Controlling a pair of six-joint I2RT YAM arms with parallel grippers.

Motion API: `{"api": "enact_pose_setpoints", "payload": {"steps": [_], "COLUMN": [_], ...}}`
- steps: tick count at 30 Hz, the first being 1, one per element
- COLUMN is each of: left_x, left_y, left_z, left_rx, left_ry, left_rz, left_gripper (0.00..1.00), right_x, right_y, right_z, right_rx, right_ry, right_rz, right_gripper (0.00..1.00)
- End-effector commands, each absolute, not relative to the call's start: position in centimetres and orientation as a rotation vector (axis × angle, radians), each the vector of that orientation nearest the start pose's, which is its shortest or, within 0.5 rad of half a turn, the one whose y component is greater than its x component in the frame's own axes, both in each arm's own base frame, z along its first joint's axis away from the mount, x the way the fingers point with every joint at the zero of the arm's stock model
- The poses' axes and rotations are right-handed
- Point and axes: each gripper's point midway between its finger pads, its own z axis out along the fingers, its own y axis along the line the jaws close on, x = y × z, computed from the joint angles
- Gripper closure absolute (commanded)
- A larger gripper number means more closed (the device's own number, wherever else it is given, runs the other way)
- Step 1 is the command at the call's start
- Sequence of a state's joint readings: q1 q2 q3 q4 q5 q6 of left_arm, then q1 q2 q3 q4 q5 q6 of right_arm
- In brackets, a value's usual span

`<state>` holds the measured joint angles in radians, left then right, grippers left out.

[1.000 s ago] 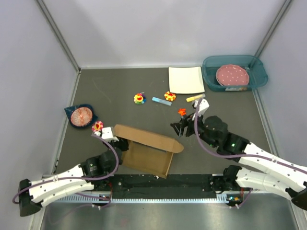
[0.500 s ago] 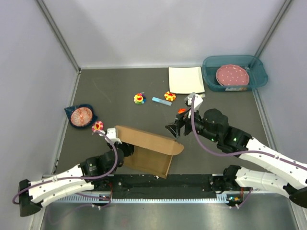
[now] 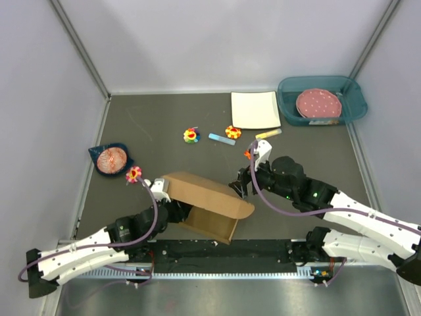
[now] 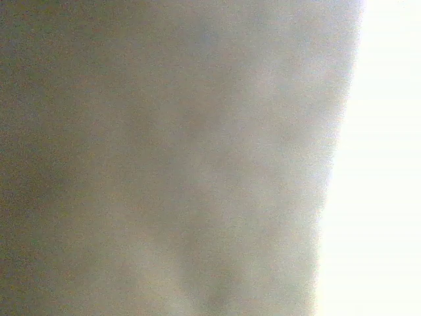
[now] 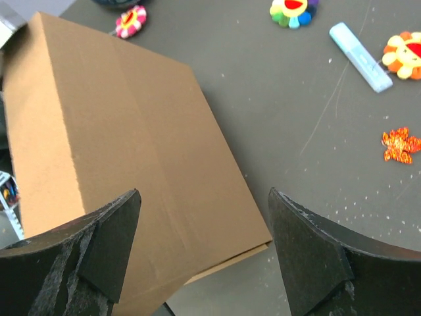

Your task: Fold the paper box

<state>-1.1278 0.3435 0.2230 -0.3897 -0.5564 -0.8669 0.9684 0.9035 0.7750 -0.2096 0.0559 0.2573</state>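
The brown cardboard paper box (image 3: pixel 209 196) lies near the table's front middle, its lid panel tilted down over the tray. In the right wrist view the lid (image 5: pixel 131 158) fills the left half. My right gripper (image 3: pixel 239 187) is open and empty just above the lid's right corner; its dark fingers (image 5: pixel 99 243) straddle that corner (image 5: pixel 204 217) without touching it. My left gripper (image 3: pixel 176 210) sits at the box's left end, mostly hidden under the lid. The left wrist view shows only blurred cardboard (image 4: pixel 171 158) close to the lens, with no fingers visible.
A white square plate (image 3: pixel 255 109) and a teal bin (image 3: pixel 321 99) holding a pink plate stand at the back right. Flower toys (image 3: pixel 191 135), a blue marker (image 3: pixel 222 139) and a yellow stick (image 3: pixel 266 134) lie mid-table. A dark bowl (image 3: pixel 112 159) stands at the left.
My right gripper has moved left and down to the lid's right corner. The lid has tipped further over the tray. My left arm has pushed right, under the lid.
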Motion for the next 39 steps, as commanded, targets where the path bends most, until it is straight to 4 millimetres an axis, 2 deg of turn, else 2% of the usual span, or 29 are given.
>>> {"api": "enact_pose_setpoints", "payload": {"steps": [1,4,6,7,8,10,12,17,18,19,20,21,22,23,25,26,27,28,31,32,34,37,39], "left_x": [13.2,12.1,11.6,11.2,10.9,10.7,10.6,11.6,11.7,11.9,12.0,12.4,12.6,12.7,13.2,13.3,13.6,13.6,14.7,15.1,16.0,16.8,17.1], "left_y": [-18.9,-20.0,-20.4,-21.1,-21.4,-22.3,-22.4,-23.3,-23.0,-23.0,-22.8,-23.1,-23.3,-23.2,-23.9,-24.0,-24.6,-24.6,-26.9,-27.5,-28.4,-28.6,-27.9], "left_z": [9.4,9.1,8.0,8.3,7.3,7.8,6.7,7.0,5.8,5.6,4.6,5.2,5.3,4.3,4.8,3.5,4.0,3.3,3.8,3.3,4.1,5.2,6.2], "left_rx": [0.035,0.091,0.123,0.14,0.159,0.166,0.175,0.131,0.124,0.119,0.125,0.109,0.113,0.127,0.125,0.145,0.143,0.148,0.127,0.133,0.111,0.121,0.134], "left_ry": [2.08,2.089,2.108,2.095,2.113,2.085,2.105,2.051,2.068,2.063,2.079,2.042,2.033,2.066,2.042,2.089,2.065,2.084,2.084,2.094,2.054,2.006,1.985], "left_rz": [-0.863,-0.949,-0.976,-1.027,-1.034,-1.095,-1.086,-1.103,-1.077,-1.069,-1.039,-1.054,-1.052,-1.008,-1.011,-0.963,-0.981,-0.963,-0.967,-0.945,-0.95,-0.931,-0.895], "left_gripper": [0.55,0.58,0.59,0.6,0.61,0.63,0.64,0.66,0.66,0.67,0.67,0.68,0.68,0.68,0.68,0.68,0.69,0.69,0.69,0.69,0.68,0.68,0.68], "right_x": [18.2,18.1,18.2,18.2,18.2,18.3,18.4,18.7,18.8,19.0,19.0,19.3,19.5,19.5,19.9,19.9,20.0,20.1,20.4,20.4,20.5,20.4,20.4], "right_y": [27.1,27.0,26.7,26.6,26.4,26.0,25.5,24.8,24.6,24.4,24.3,23.8,23.5,23.2,22.4,22.1,21.8,21.3,20.3,20.2,19.8,19.4,19.3], "right_z": [23.9,23.4,22.7,22.6,22.4,22.2,22.0,21.2,20.7,20.5,20.3,19.9,19.9,20.0,20.4,21.0,21.2,21.2,21.9,22.1,22.3,22.4,22.5], "right_rx": [-0.634,-0.639,-0.634,-0.632,-0.629,-0.608,-0.597,-0.593,-0.586,-0.573,-0.564,-0.538,-0.521,-0.503,-0.472,-0.459,-0.455,-0.449,-0.424,-0.423,-0.412,-0.403,-0.4], "right_ry": [1.834,1.845,1.858,1.86,1.863,1.864,1.87,1.89,1.905,1.911,1.914,1.924,1.922,1.917,1.909,1.892,1.886,1.893,1.882,1.883,1.88,1.884,1.884], "right_rz": [0.792,0.786,0.769,0.765,0.761,0.745,0.724,0.676,0.656,0.646,0.637,0.612,0.6,0.595,0.573,0.577,0.564,0.548,0.522,0.518,0.512,0.507,0.503], "right_gripper": [0.21,0.21,0.21,0.21,0.21,0.21,0.21,0.21,0.21,0.21,0.21,0.21,0.21,0.21,0.21,0.21,0.2,0.2,0.2,0.2,0.2,0.2,0.2]}}
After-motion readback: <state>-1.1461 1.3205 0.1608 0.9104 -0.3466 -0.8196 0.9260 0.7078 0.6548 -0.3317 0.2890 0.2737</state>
